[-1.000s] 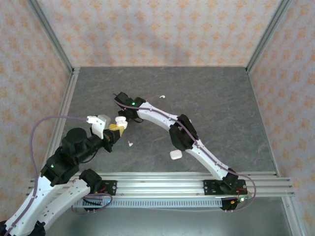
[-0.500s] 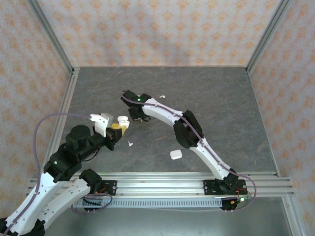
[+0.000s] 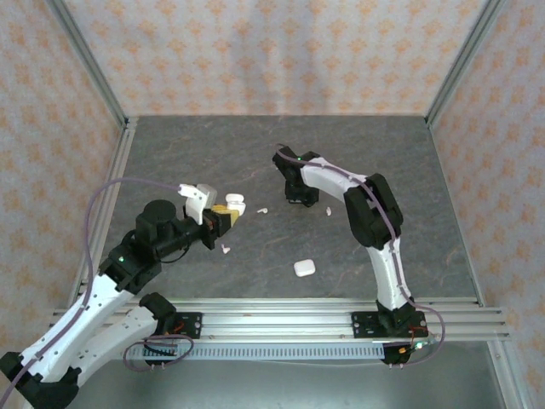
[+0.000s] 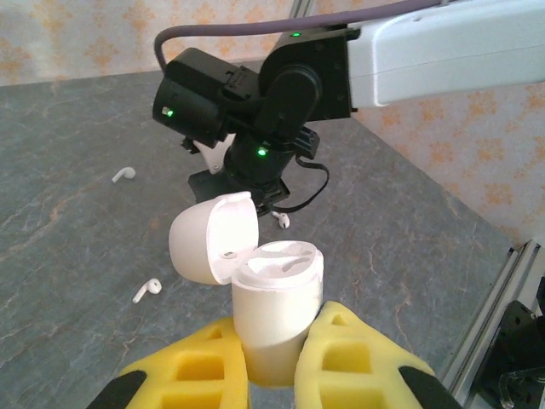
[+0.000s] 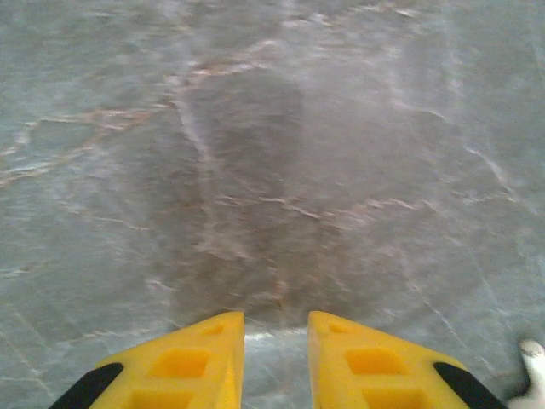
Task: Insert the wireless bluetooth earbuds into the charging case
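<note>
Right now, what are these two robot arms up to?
The left gripper grips a small white plastic charging case, its lid flipped open. The right gripper hovers empty above the grey table, fingers slightly apart, near a tiny white earbud; other earbuds lie loose nearby. A second white case sits on the table.

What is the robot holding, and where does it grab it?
Left gripper pinches the open charging case by its lower body. Right gripper holds nothing.

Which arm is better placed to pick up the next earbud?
Right. The right gripper is empty, jaws apart, over the table near a loose earbud; the left gripper is shut on the open charging case.
</note>
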